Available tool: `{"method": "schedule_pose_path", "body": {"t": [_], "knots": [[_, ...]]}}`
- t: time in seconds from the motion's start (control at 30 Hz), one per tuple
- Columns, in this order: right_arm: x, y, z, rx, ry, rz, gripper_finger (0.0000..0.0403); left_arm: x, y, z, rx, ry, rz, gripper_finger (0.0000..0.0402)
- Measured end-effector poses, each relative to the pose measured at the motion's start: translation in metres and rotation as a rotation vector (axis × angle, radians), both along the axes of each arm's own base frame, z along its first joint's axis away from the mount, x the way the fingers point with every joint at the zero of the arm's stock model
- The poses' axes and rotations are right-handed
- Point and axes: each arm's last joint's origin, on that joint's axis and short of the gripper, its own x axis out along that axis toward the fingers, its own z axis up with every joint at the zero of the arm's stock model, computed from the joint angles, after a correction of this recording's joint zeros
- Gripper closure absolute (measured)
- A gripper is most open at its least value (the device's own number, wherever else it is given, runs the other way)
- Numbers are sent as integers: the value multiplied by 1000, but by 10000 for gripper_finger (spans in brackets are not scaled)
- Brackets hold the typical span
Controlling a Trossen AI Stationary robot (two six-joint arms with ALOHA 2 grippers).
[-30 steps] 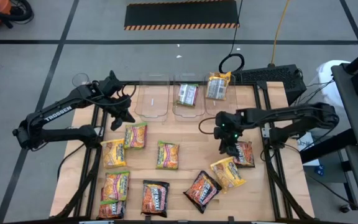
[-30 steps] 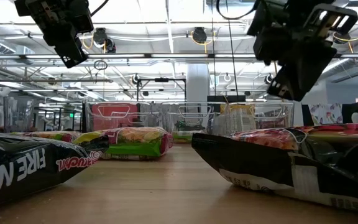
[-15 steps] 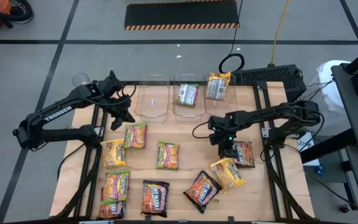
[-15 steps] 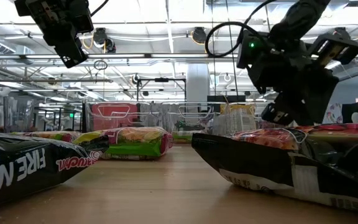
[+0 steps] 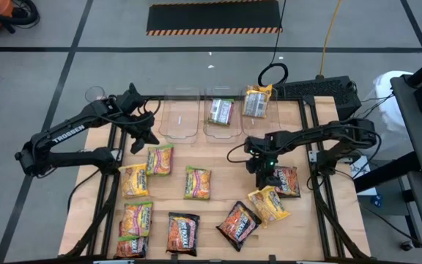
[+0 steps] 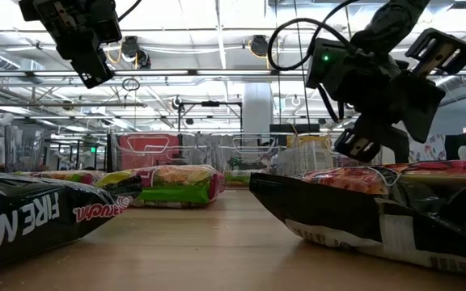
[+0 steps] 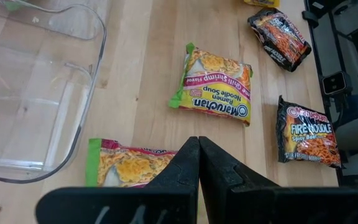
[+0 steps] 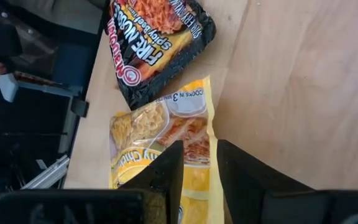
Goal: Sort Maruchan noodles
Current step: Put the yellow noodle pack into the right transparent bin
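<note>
Maruchan noodle packets lie flat on the wooden table: green-edged ones (image 5: pixel 159 158) (image 5: pixel 197 182), yellow ones (image 5: pixel 133 180) (image 5: pixel 269 204), and dark ones (image 5: pixel 182 232) (image 5: pixel 238 224) (image 5: pixel 286 180). My right gripper (image 5: pixel 267 180) is open and hangs low over the yellow packet (image 8: pixel 166 140) at the table's right, beside a dark Fire Noodle packet (image 8: pixel 157 37). In the low view its fingers (image 6: pixel 354 145) stay just above the packets. My left gripper (image 5: pixel 150 139) is shut and empty, raised over a green-edged packet (image 7: pixel 129 168) at the far left.
Three clear bins stand along the far edge. The left bin (image 5: pixel 182 117) holds nothing, the middle bin (image 5: pixel 207 125) has a green-edged packet, and the right bin (image 5: pixel 273 110) has a yellow one. More packets (image 5: pixel 135 218) lie at the near left. Bare wood shows mid-table.
My right gripper has come down toward the yellow packet and shifted slightly toward the table's near edge, rolling its wrist as it sank. It has stayed open. Over the last half second it has held still. No packet has moved.
</note>
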Motion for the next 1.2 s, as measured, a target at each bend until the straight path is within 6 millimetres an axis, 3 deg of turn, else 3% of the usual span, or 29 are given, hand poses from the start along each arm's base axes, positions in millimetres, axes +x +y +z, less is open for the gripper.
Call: {"method": "schedule_pose_path", "body": {"t": [0.23,0.57,1.2], "knots": [[5,-2,-3,-11,-51,15,309,0,0,0,0,0,0,394],[14,-2,-27,76,-6,13,310,0,0,0,-14,4,16,394],[16,-1,-35,116,-28,62,310,0,0,0,-17,5,19,394]]}}
